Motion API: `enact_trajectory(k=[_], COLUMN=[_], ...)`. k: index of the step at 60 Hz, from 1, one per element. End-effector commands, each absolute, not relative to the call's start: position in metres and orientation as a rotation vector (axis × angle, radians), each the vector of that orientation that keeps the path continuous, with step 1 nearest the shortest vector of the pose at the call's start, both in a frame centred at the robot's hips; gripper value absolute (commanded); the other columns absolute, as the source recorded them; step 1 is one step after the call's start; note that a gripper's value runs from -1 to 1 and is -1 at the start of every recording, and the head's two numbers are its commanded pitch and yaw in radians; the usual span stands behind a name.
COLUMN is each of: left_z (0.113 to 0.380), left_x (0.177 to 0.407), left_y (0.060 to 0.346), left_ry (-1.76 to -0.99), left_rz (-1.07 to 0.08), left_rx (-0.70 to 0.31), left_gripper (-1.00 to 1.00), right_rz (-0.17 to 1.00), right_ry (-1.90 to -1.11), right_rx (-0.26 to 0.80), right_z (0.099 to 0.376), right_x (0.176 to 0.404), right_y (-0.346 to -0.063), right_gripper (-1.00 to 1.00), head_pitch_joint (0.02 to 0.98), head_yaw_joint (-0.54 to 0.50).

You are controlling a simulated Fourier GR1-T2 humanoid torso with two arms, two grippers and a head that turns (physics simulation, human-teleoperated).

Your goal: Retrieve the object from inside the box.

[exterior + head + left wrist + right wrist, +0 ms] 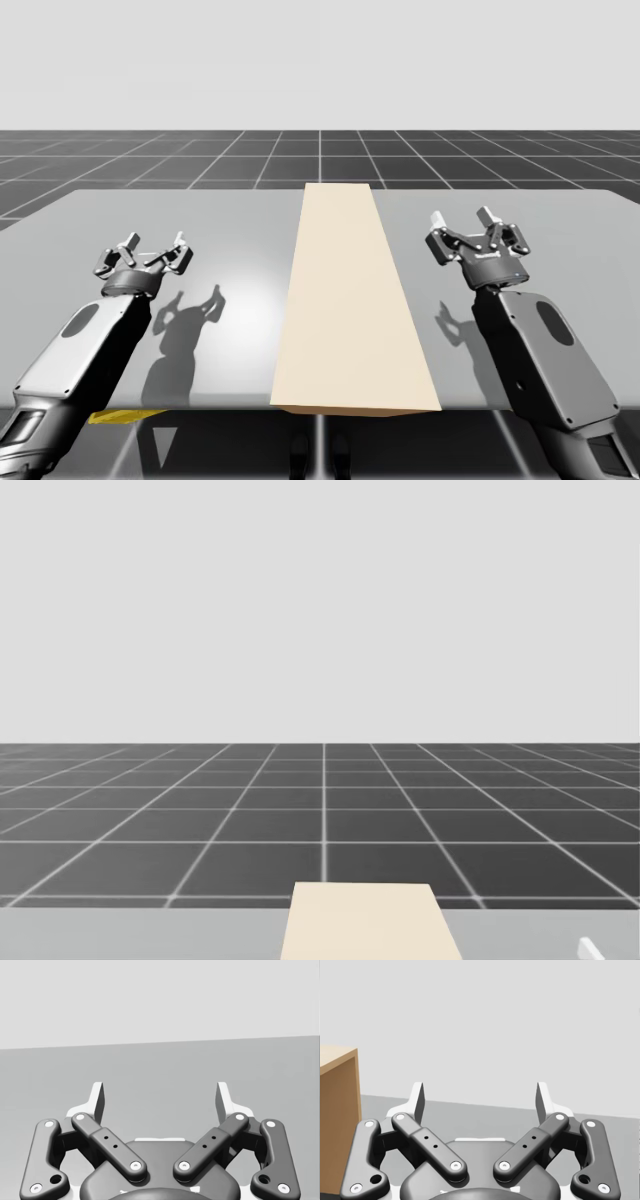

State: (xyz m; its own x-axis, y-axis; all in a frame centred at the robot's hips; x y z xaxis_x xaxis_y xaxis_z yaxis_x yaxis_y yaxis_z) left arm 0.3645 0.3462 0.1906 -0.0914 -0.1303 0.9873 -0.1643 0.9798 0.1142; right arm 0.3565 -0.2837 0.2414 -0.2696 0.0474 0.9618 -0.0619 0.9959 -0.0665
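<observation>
Centrally, the long tan box (352, 300) runs down the middle of the frame in the high view, from the near edge of the grey surface (230, 250) towards its far edge. Its top reads as one flat, unbroken panel, and whatever it holds is hidden beneath it.

The left hand (153, 245) hovers at the centre left of the frame, well apart from the box, with its two fingers spread wide and nothing between them. The right hand (462, 220) hovers at the centre right, nearer the box but not touching it, equally wide open and empty. In the right wrist view the box's open brown side stands beside that hand. A dark gridded floor (200, 155) stretches beyond the surface.

Judging from this, the task has barely begun and the approach is the step in hand. Doing it well likely means keeping the fingers spread and bringing the hands in squarely towards the long sides of the box. The next job is to reach into the box through its open side, under the top. Since the head view catches just the far end of the box at the bottom of its frame, tilting the head down should help.
</observation>
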Motion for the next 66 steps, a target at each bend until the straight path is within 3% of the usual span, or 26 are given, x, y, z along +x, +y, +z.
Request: enact_trajectory(k=[1,7,12,13,17,25,32,48,57,66], left_z=[0.190,0.191,0.185,0.181,0.176,0.164,0.160,0.156,0.154,0.151], left_x=[0.365,0.365,0.367,0.368,0.369,0.361,0.347,0.326,0.324,0.325], left_y=[0.346,0.348,0.352,0.352,0.350,0.327,0.299,0.255,0.251,0.248], left_ry=[-1.668,-1.657,-1.563,-1.520,-1.492,-1.411,-1.409,-1.391,-1.390,-1.379], left_rz=[0.024,0.019,-0.045,-0.081,-0.119,-0.369,-0.554,-0.763,-0.776,-0.787], left_rx=[0.228,0.223,0.206,0.182,0.195,0.067,-0.033,-0.149,-0.155,-0.147], left_gripper=[-1.00,-1.00,-1.00,-1.00,-1.00,-1.00,-1.00,-1.00,-1.00,-1.00], right_rz=[0.104,0.165,0.255,0.298,0.395,0.580,0.677,0.903,0.899,0.840], right_ry=[-1.858,-1.820,-1.709,-1.656,-1.570,-1.470,-1.458,-1.437,-1.412,-1.364], right_rx=[-0.008,0.014,0.049,0.066,0.135,0.277,0.407,0.565,0.600,0.715], right_z=[0.239,0.238,0.229,0.224,0.212,0.195,0.192,0.172,0.168,0.155], right_x=[0.356,0.356,0.358,0.359,0.359,0.351,0.340,0.309,0.307,0.311], right_y=[-0.281,-0.278,-0.279,-0.278,-0.273,-0.256,-0.239,-0.170,-0.170,-0.174], right_gripper=[-1.00,-1.00,-1.00,-1.00,-1.00,-1.00,-1.00,-1.00,-1.00,-1.00], head_pitch_joint=[0.094,0.094,0.094,0.096,0.099,0.103,0.105,0.109,0.113,0.123], head_yaw_joint=[0.01,0.01,0.01,0.01,0.01,0.01,0.00,0.00,-0.01,-0.02])
